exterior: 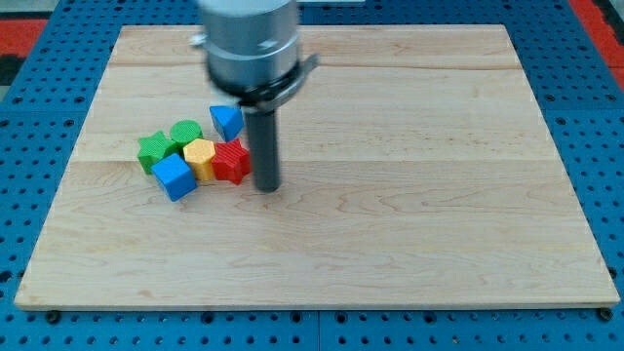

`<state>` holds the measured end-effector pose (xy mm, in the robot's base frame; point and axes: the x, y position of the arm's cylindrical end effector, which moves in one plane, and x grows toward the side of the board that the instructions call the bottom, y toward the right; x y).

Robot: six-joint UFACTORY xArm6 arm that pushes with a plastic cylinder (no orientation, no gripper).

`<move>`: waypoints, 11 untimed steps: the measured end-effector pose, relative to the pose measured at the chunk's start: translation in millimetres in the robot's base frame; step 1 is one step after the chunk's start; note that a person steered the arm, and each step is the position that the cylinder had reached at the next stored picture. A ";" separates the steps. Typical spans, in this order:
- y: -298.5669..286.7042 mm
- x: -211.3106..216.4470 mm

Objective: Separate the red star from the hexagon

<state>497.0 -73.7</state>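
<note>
The red star (231, 161) lies left of the board's middle, touching the yellow hexagon (200, 156) on its left side. My tip (266, 186) stands just right of the red star, at its lower right edge, close to or touching it. The rod (263, 146) rises from there to the arm's grey body at the view's top.
A blue cube (175, 177) sits below left of the hexagon. A green star (154, 151) and a green round block (186, 132) lie at the cluster's left and top. A blue triangular block (227, 120) is above the red star. The wooden board (409, 195) lies on a blue pegboard.
</note>
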 end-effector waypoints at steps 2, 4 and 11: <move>-85.6 0.5; -64.2 -25.1; 34.9 -105.8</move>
